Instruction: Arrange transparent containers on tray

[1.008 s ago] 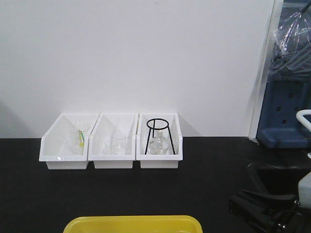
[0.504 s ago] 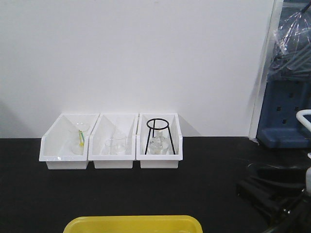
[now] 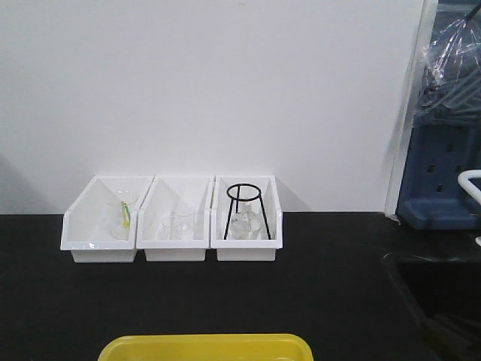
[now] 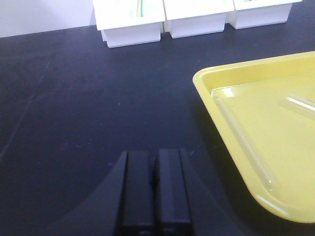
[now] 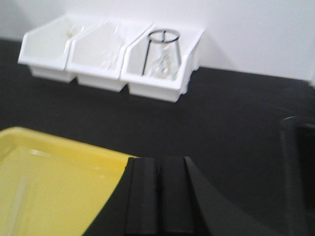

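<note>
Two slender clear glass tubes [image 4: 243, 142] lie in my shallow yellow plastic tray [image 4: 211, 78]; both my fingers [image 4: 156, 189] pairs are pressed together, empty. At 12 o'clock, the white plastic bins [image 3: 173, 226] hold more glassware.

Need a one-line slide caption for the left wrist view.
Left gripper, shut and empty, over the black table beside the yellow tray holding a clear glass tube along its left wall; white bins behind.

both grippers [image 4: 156, 191] [image 5: 158, 196] closed, empty

Three white bins [image 3: 172, 228] stand side by side on the black worktop [image 3: 316, 286] — against the white wall [image 3: 225, 90]. The right one holds a black wire stand [image 3: 246, 210].
</note>
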Robot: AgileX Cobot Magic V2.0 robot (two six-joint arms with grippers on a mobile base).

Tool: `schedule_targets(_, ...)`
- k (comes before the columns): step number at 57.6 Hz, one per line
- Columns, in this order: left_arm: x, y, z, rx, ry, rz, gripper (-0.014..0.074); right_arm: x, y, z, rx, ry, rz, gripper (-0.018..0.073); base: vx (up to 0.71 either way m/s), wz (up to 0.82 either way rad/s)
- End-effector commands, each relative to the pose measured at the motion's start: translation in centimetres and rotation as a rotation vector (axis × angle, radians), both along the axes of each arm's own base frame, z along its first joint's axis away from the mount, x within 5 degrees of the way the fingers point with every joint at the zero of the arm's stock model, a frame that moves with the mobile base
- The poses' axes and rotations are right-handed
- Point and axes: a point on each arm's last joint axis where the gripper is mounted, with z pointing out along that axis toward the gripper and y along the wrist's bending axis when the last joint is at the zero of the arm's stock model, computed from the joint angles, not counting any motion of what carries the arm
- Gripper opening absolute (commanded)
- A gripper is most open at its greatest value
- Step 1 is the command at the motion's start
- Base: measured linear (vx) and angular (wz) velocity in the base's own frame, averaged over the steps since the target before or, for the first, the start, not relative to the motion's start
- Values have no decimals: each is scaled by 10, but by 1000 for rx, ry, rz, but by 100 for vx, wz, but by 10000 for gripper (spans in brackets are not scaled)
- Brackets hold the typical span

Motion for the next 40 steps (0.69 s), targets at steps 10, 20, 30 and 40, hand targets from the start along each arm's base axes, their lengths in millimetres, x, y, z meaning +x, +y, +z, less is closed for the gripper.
schedule_targets(10,1,-1,-3,-9,-61,-6,-8,-52,-42,-46,45,-182,-272,-11,0,0)
schedule_targets(20,1,-1,-3,-9,-61,-6,-8,-80,-46,-79,54,-304,-318,-11,0,0)
schedule_targets(30,1,-1,-3,-10,-59,-6,-8,-86,-46,-88,61,-353,-309,-11,0,0)
schedule_targets(40,1,-1,-3,-9,-61,-6,-8,-87,-46,-87,65,-369,-309,-11,0,0)
